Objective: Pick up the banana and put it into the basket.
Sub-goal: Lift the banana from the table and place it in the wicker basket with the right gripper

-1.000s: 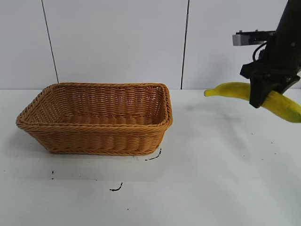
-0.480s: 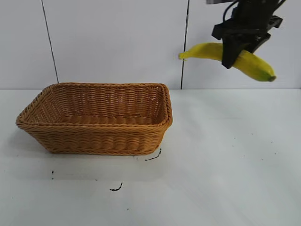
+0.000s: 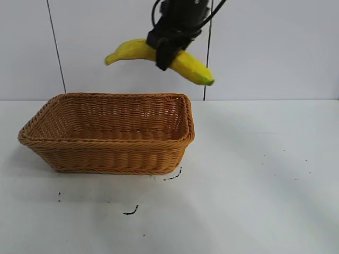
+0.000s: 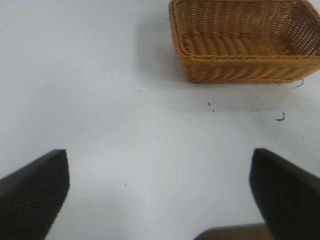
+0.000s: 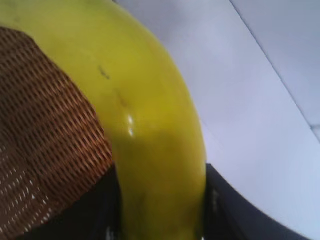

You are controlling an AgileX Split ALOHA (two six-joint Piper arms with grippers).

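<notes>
My right gripper (image 3: 165,55) is shut on the yellow banana (image 3: 135,50) and holds it in the air, well above the right part of the wicker basket (image 3: 106,153). The banana's greenish tip points right and down. In the right wrist view the banana (image 5: 150,125) fills the frame between the dark fingers (image 5: 227,200), with the basket's weave (image 5: 45,130) below it. The basket is empty and also shows in the left wrist view (image 4: 240,70). My left gripper (image 4: 160,195) is open and empty, above the bare table far from the basket, and is out of the exterior view.
The white table (image 3: 254,174) has a few small dark marks (image 3: 131,211) in front of the basket. A white panelled wall (image 3: 106,42) stands behind.
My right gripper has carried the banana up off the right side of the table and leftward, to above the basket. The basket has not moved.
</notes>
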